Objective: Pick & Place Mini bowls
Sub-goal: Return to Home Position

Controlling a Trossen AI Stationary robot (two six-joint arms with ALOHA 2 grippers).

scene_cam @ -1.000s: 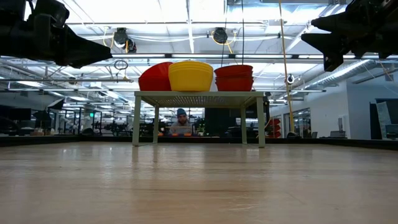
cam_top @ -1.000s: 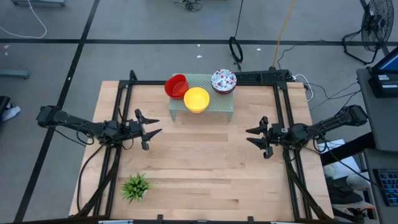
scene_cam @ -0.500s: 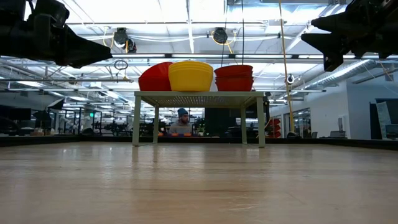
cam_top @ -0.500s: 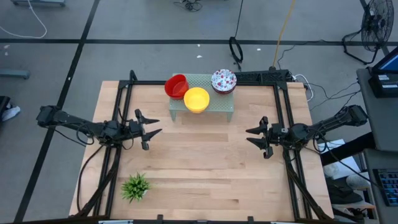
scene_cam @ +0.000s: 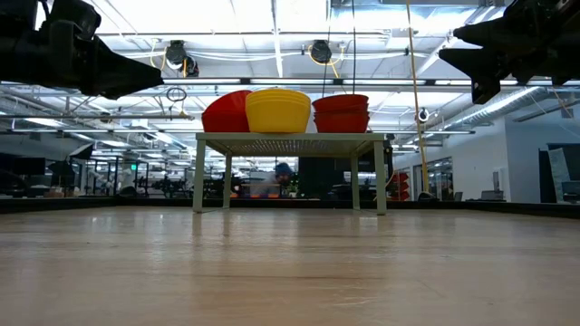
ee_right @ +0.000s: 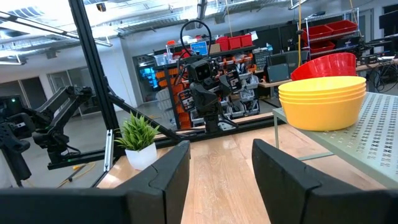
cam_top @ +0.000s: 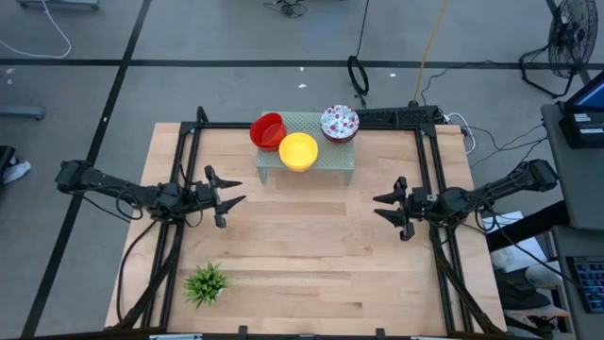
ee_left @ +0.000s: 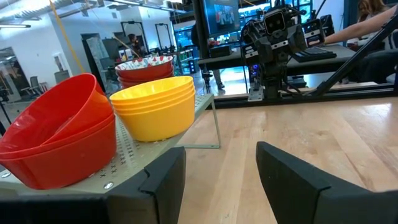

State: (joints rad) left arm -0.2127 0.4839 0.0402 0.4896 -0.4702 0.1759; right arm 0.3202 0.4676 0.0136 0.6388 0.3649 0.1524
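A stack of red mini bowls [cam_top: 267, 130], a stack of yellow mini bowls [cam_top: 298, 151] and a stack topped by a white red-speckled bowl [cam_top: 340, 123] stand on a small pale green perforated stand [cam_top: 332, 161] at the table's far middle. The red stack [ee_left: 56, 137] leans tilted at the stand's left end. My left gripper [cam_top: 236, 189] is open and empty over the table's left side. My right gripper [cam_top: 382, 206] is open and empty over the right side. Both hover above the table, level, pointing inward.
A small spiky green plant in a white pot [cam_top: 206, 282] stands near the table's front left. Black frame rails [cam_top: 179, 161] run along the table's left, right and far sides. Bare wood [cam_top: 311, 246] lies between the grippers. A person [scene_cam: 283, 174] shows far behind the table.
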